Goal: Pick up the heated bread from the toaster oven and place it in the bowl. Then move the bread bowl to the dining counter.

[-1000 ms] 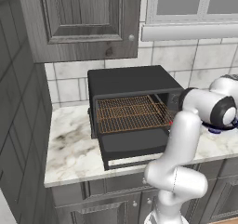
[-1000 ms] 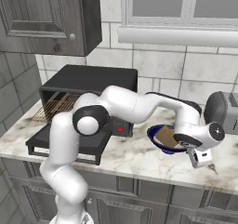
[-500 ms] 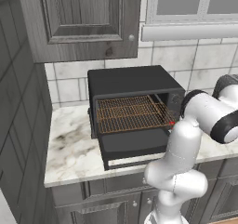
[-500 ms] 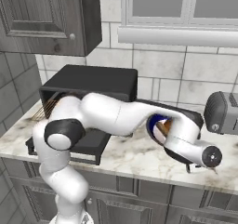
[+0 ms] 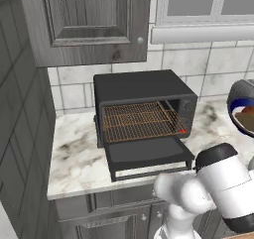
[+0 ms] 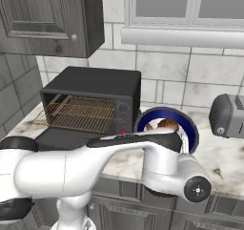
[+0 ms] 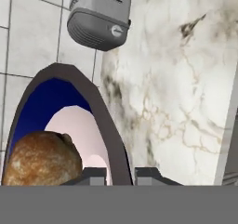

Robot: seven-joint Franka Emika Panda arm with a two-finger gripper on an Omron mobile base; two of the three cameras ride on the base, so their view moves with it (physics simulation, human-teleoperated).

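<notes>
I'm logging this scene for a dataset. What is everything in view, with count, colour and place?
toaster oven: one, black, on the marbled counter, door dropped open, copper wire rack bare.
bowl: one, dark blue rim, white inside, right of the oven, tilted, rim between the fingertips.
bread: one, brown, in the bowl.
slot toaster: one, dark grey, at the counter's right end.
counter: one, white marbled, backed by wall tiles.
wall cabinet: one, dark grey, above the oven.
window: one, pale frame, upper right.
gripper: one, dark tips astride the bowl's rim.
</notes>
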